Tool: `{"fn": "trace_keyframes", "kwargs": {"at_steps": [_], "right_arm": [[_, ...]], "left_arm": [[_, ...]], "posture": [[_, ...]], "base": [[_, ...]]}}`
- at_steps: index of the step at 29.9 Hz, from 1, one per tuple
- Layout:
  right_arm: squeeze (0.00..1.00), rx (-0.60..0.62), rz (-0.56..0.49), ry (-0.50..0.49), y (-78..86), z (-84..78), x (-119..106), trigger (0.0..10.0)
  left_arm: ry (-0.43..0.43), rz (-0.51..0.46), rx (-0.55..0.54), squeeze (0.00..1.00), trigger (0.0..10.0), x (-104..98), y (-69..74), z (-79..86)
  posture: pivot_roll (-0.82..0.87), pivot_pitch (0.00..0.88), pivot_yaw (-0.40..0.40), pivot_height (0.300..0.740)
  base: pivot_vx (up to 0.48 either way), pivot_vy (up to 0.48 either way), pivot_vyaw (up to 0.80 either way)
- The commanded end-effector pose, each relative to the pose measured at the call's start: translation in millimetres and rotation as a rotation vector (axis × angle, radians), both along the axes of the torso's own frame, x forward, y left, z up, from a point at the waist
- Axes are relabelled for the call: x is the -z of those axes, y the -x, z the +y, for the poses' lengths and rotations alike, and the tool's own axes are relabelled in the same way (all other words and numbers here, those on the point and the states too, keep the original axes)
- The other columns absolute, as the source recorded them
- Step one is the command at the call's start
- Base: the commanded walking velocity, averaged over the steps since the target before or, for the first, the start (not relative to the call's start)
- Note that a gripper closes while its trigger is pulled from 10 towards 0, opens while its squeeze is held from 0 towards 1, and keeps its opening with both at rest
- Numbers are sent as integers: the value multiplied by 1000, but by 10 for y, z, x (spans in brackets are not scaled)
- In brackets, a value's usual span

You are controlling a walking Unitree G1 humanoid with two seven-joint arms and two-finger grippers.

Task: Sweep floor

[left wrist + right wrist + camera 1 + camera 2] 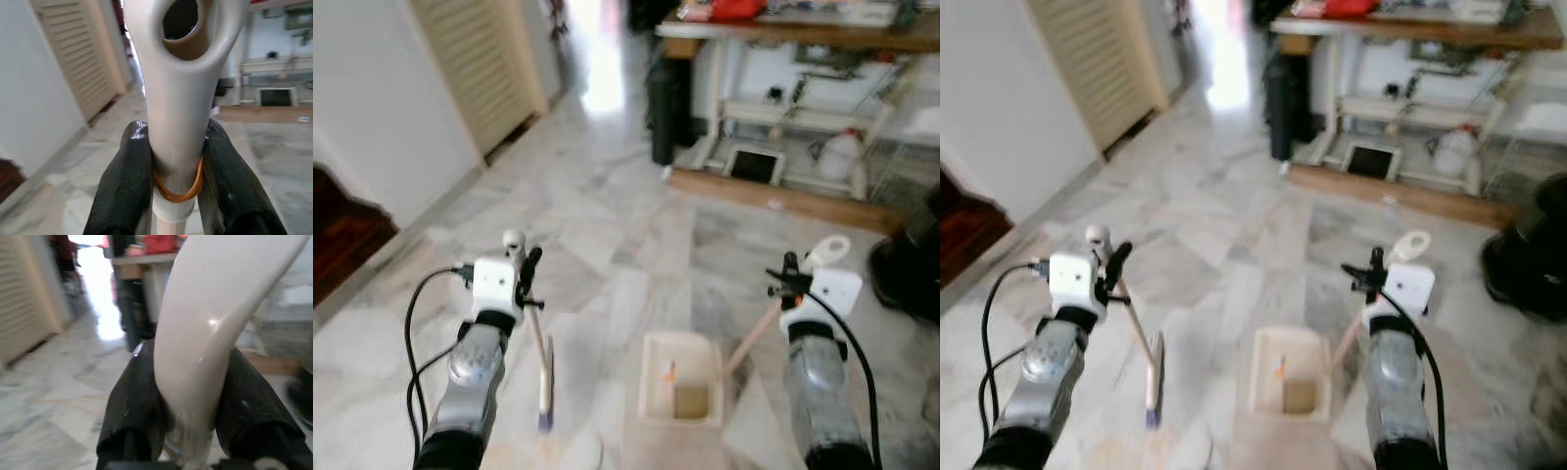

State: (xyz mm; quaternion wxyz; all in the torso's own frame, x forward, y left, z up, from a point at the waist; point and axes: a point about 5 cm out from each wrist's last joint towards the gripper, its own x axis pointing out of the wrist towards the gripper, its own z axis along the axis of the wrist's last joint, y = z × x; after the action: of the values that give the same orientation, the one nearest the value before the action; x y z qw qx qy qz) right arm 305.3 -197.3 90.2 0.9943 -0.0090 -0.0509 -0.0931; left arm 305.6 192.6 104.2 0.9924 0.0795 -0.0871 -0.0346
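Note:
My left gripper [529, 262] is shut on the cream handle of a small broom [542, 364], whose head rests on the marble floor [607, 206] in front of me. In the left wrist view the black fingers [124, 186] clamp the handle [178, 107] just above an orange rubber band. My right gripper [791, 266] is shut on the handle of a cream dustpan [679, 377], which stands on the floor between my arms. Inside the pan lies a small orange scrap [670, 371]. The right wrist view shows the fingers [134, 416] squeezing the handle [205, 347].
A wooden table [803, 29] with clutter on it stands ahead, a white jug [842, 157] and a tablet [754, 164] beneath it. A black bin [663, 113] stands by its leg. A louvred door [484, 64] is at the left, a dark object [909, 264] at the right.

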Motion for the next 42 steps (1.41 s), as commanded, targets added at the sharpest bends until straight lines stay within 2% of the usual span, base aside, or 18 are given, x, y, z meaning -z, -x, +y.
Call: {"fn": "trace_keyframes", "kwargs": {"at_steps": [1, 8, 14, 22, 34, 42], "right_arm": [[0, -15, -46, -30, -51, 50, -107, 10000], [0, -29, -42, -36, -79, 54, -118, 10000], [0, -28, -39, -32, -87, 0, -119, 10000], [0, -42, -44, -60, -82, 74, -121, 10000], [0, -55, -28, -63, -49, 119, -77, 10000], [0, -73, -31, -65, -42, 169, -78, 10000]], "left_arm": [[-32, -52, -12, 0, 10000, -123, -20, 26], [-22, -68, -35, 0, 10000, -141, 29, 28], [-8, -60, -34, 0, 10000, -97, 33, -52], [-2, -42, -29, 0, 10000, -74, 28, -60], [12, -26, -17, 0, 10000, -34, 97, -119], [11, -13, -11, 0, 10000, -7, 134, -125]], "posture": [[93, 0, 83, 740], [110, 0, 62, 740], [85, 0, 46, 740], [68, 0, 57, 740], [65, 0, 56, 740], [81, 0, 54, 740]], "base": [[0, 0, 800], [0, 0, 800], [0, 0, 800], [0, 0, 741], [0, 0, 0], [0, 150, 514]]}}
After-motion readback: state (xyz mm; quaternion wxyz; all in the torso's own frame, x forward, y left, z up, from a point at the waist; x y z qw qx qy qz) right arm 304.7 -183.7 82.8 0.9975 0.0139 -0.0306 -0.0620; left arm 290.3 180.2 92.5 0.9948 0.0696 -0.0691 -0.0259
